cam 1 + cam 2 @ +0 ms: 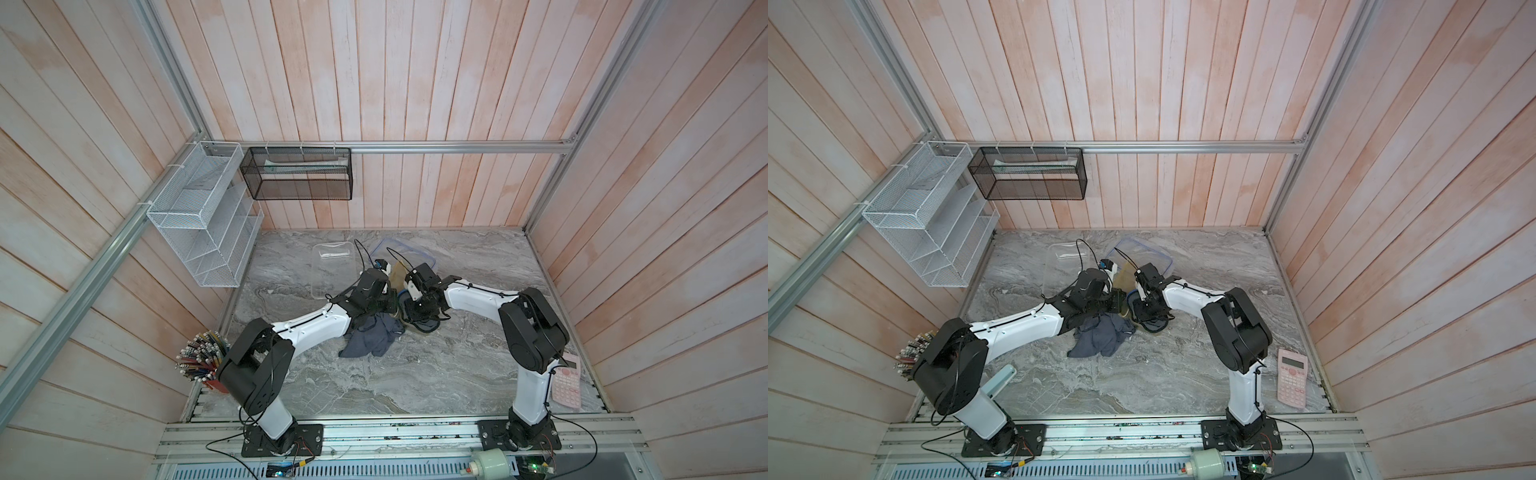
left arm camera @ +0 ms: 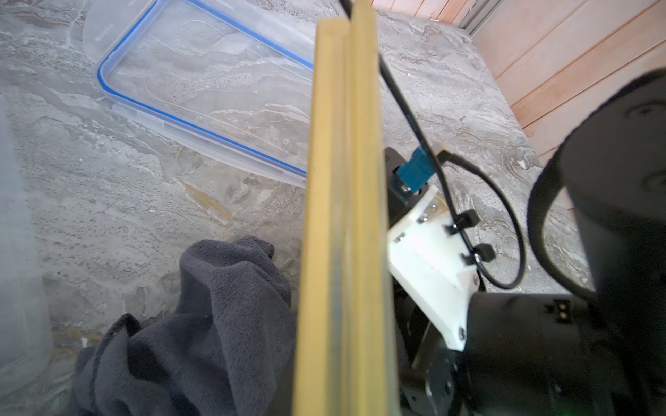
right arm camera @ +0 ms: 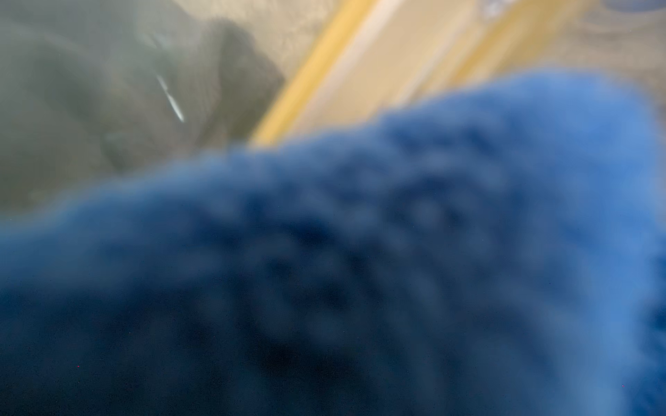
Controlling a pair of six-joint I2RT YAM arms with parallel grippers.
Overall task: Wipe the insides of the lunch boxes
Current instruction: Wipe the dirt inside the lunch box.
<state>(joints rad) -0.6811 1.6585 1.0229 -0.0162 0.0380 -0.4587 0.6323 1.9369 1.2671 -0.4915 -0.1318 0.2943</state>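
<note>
The amber-yellow lunch box [image 1: 400, 276] is tipped up between my two grippers at mid-table. In the left wrist view its wall [image 2: 338, 216] runs edge-on through the picture. My left gripper [image 1: 392, 305] is shut on that wall, with its fingers hidden behind it. My right gripper [image 1: 409, 308] is shut on a blue cloth [image 3: 360, 270], which fills the right wrist view and sits against the amber lunch box's inside [image 3: 389, 83]. The clear lunch box [image 1: 332, 270] stands open just left of the left wrist.
A blue-rimmed clear lid [image 1: 409, 249] lies flat behind the grippers. A dark grey cloth [image 1: 368, 338] is bunched under the left forearm. A pink calculator [image 1: 1292, 380] lies at the right front. A pencil cup [image 1: 203, 361], white wire rack [image 1: 203, 220] and black mesh basket [image 1: 297, 174] line the left and back walls.
</note>
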